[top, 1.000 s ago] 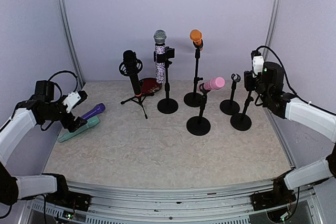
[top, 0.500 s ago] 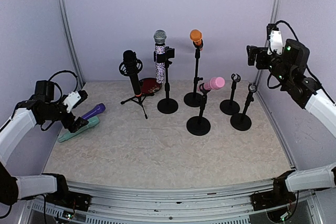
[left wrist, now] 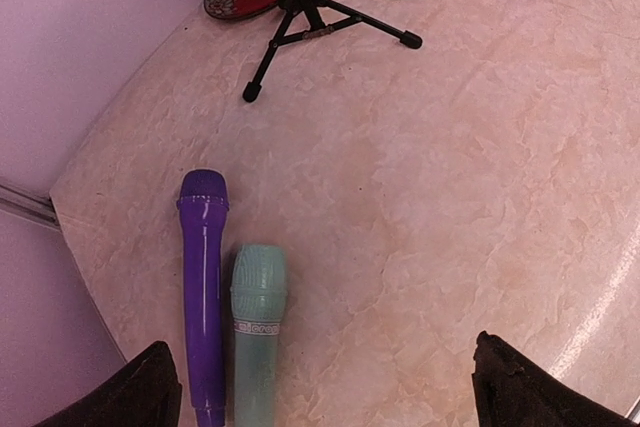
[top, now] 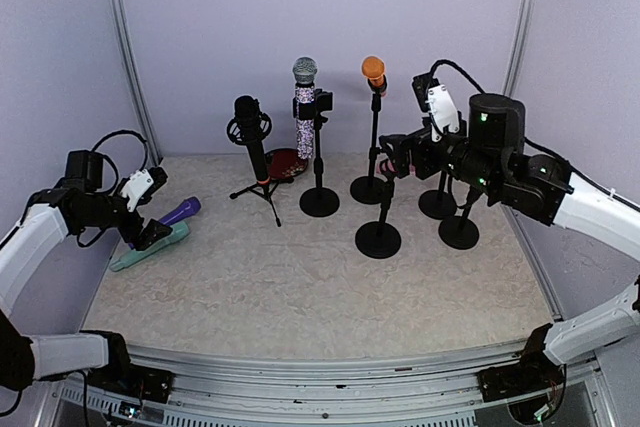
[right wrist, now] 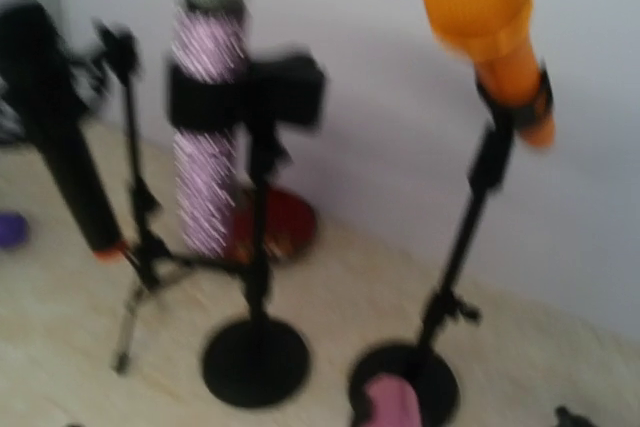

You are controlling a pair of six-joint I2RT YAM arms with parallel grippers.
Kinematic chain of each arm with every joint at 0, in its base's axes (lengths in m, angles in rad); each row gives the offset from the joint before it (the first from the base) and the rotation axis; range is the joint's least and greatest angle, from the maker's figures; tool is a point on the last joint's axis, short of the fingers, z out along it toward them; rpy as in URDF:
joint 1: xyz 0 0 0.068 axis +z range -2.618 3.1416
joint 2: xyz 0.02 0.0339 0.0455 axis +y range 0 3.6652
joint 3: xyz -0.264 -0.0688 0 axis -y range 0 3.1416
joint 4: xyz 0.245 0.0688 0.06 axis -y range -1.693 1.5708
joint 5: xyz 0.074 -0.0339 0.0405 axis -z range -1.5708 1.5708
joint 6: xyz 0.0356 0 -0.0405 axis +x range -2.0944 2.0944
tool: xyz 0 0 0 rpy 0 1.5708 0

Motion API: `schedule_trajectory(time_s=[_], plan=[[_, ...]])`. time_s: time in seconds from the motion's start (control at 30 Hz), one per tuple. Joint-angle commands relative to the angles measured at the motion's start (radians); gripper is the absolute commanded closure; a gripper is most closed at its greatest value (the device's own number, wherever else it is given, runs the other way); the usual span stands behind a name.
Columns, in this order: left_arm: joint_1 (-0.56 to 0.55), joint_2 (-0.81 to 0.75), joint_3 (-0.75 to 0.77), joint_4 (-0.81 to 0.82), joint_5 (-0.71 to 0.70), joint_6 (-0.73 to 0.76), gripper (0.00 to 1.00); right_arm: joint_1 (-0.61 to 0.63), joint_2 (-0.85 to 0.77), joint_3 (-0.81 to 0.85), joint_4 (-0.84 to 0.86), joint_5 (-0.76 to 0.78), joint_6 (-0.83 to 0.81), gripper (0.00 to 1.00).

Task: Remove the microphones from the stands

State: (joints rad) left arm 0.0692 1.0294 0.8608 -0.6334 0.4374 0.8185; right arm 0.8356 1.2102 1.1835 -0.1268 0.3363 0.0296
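right hand at the pink microphone, no grip to be seen yet

the table (top: 300, 297) carries a row of stands. the right arm (top: 560, 202) reaches in from 3 o'clock toward the short stand (top: 378, 237) just on the 3 o'clock side of the table's middle. the pink microphone (right wrist: 390, 402) appears to sit on that stand. from above the arm hides most of it, and the blurred right wrist view catches only its handle end at the bottom edge. i judge it the target, since the black microphone (top: 250, 132) at 11 o'clock, the patterned microphone (top: 304, 107) at 12 and the orange microphone (top: 373, 71) at 1 have no hand near them.

the right hand (top: 400, 155) hangs at about the pink head's height. its fingers are spread, and nothing shows it holding anything. the left hand (top: 150, 232), at 9 o'clock, is spread wide and empty above the purple microphone (left wrist: 203, 287) and teal microphone (left wrist: 257, 337), which lie side by side on the table.

the step in hand, as i read it, is the approach. next the right hand needs its fingers apart around the pink body, a firm close, then a pull along the clip so the stand does not tip.
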Motion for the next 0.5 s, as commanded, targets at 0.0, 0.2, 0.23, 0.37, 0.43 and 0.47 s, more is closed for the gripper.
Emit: schedule_trajectory(time_s=[0.0, 0.2, 0.23, 0.37, 0.43, 0.47], plan=[[-0.008, -0.005, 0.033, -0.019, 0.027, -0.014, 0.01, 0.004, 0.049, -0.024, -0.046, 0.121, 0.018, 0.01], [-0.009, -0.025, 0.026, -0.022, 0.027, -0.006, 0.01, 0.002, 0.091, -0.032, -0.060, 0.120, 0.020, 0.15], [-0.008, -0.026, 0.026, -0.022, 0.026, -0.006, 0.01, 0.002, 0.093, -0.035, -0.060, 0.121, 0.022, 0.18], [-0.009, -0.029, 0.024, -0.023, 0.026, -0.003, 0.01, 0.003, 0.095, -0.043, -0.064, 0.119, 0.028, 0.34], [-0.009, -0.029, 0.025, -0.023, 0.029, -0.003, 0.01, 0.003, 0.095, -0.040, -0.065, 0.115, 0.031, 0.49], [-0.009, -0.029, 0.025, -0.023, 0.032, -0.006, 0.01, 0.003, 0.096, -0.035, -0.066, 0.114, 0.033, 0.60]])
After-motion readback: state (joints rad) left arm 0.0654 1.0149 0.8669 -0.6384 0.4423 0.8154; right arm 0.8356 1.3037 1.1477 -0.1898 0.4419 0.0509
